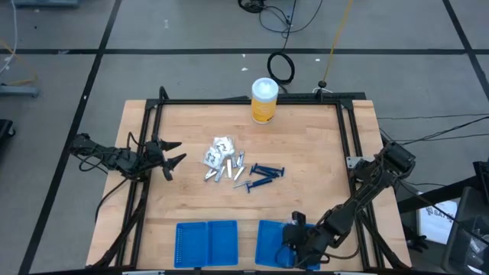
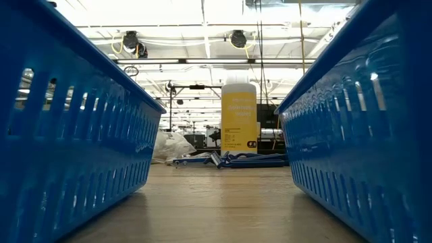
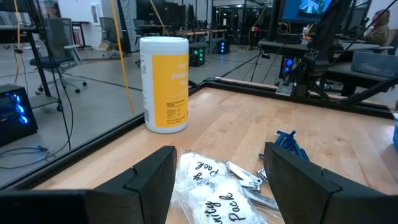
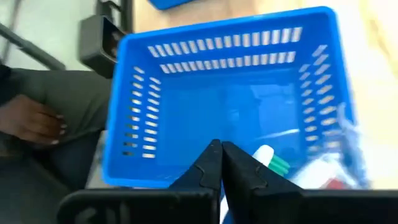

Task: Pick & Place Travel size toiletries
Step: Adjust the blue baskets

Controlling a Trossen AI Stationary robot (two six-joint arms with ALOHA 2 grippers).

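The travel size toiletries lie in a pile mid-table: white packets, silver nail clippers and dark blue sticks. My left gripper is open and level, just left of the pile. In the left wrist view the packets lie beyond the gap between its fingers. My right gripper is over the right blue tray, with its fingers shut. A clear-wrapped brush with a white and green end shows inside that tray, right beside the fingertips. My right gripper's fingers are closed tip to tip above the blue tray, slanting down. The brush's white and green end shows right beside the right finger. The finger hides where they could meet, so I cannot tell whether it touches or holds the brush.
A tall yellow canister with a white lid stands at the far edge. A second blue tray sits at the near edge, left of the first. A person's hand and dark clothing show just beyond the near table edge. A black frame rims the table.
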